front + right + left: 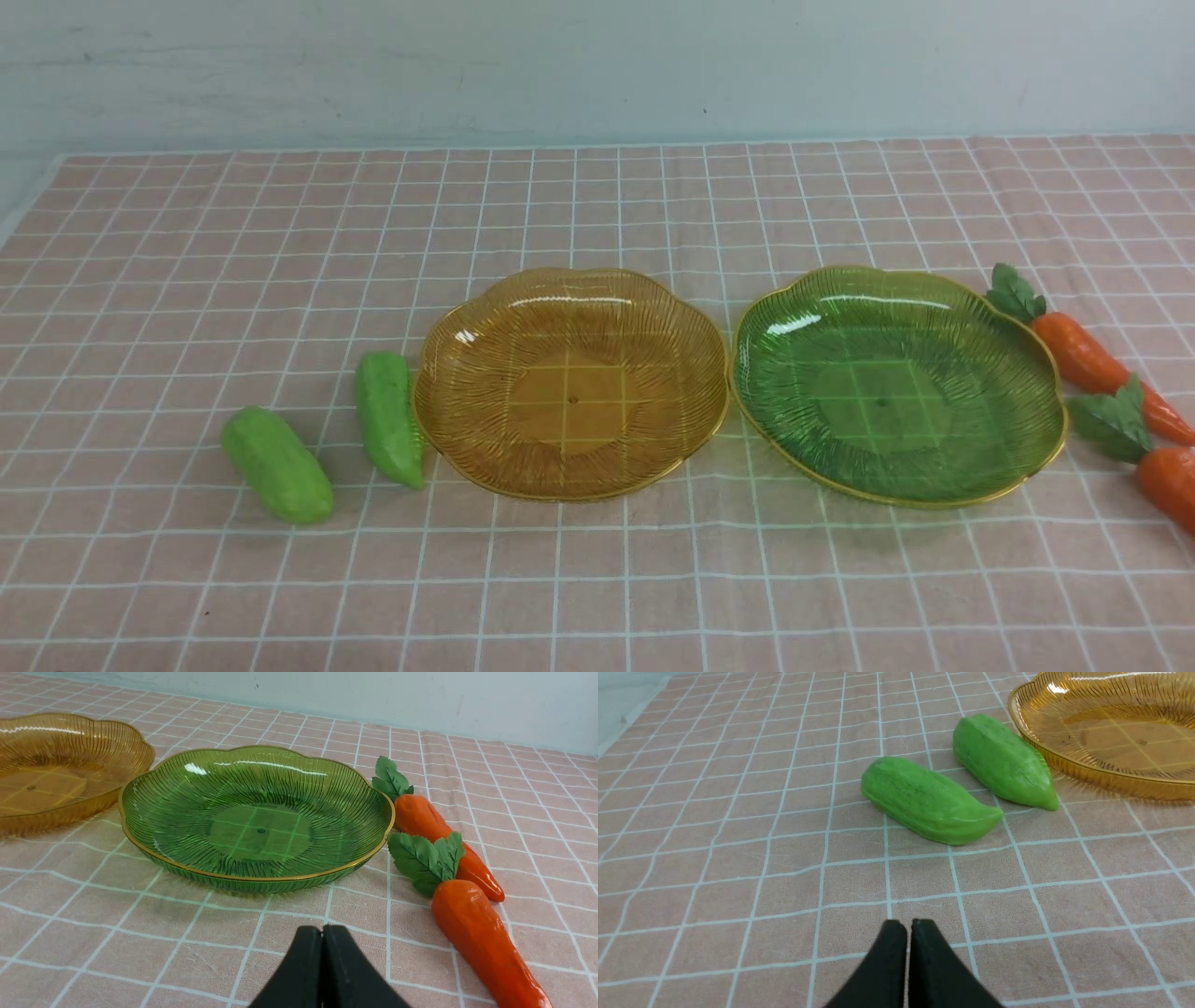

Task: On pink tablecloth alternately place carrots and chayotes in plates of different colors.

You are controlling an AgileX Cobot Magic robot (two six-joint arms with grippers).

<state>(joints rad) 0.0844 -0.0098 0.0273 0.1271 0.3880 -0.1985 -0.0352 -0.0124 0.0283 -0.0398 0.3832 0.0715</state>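
Opening step, nothing placed. The left hand (pixel 908 926) and right hand (pixel 322 931), both closed and empty, over pink grid tablecloth (pixel 597 579). Beyond, two matte green chayotes (pixel 277 464) beside empty ribbed amber plate (pixel 467 322); two glossy orange carrots (pixel 1088 353) beside empty ribbed green plate (pixel 784 322). Next: open, then grasp.

The nearer carrot (pixel 1169 483) is cut by the front view's right edge, maybe halfway.

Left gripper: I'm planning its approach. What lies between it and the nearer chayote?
Only bare pink tablecloth separates the left gripper from the nearer chayote, as the left wrist view shows.
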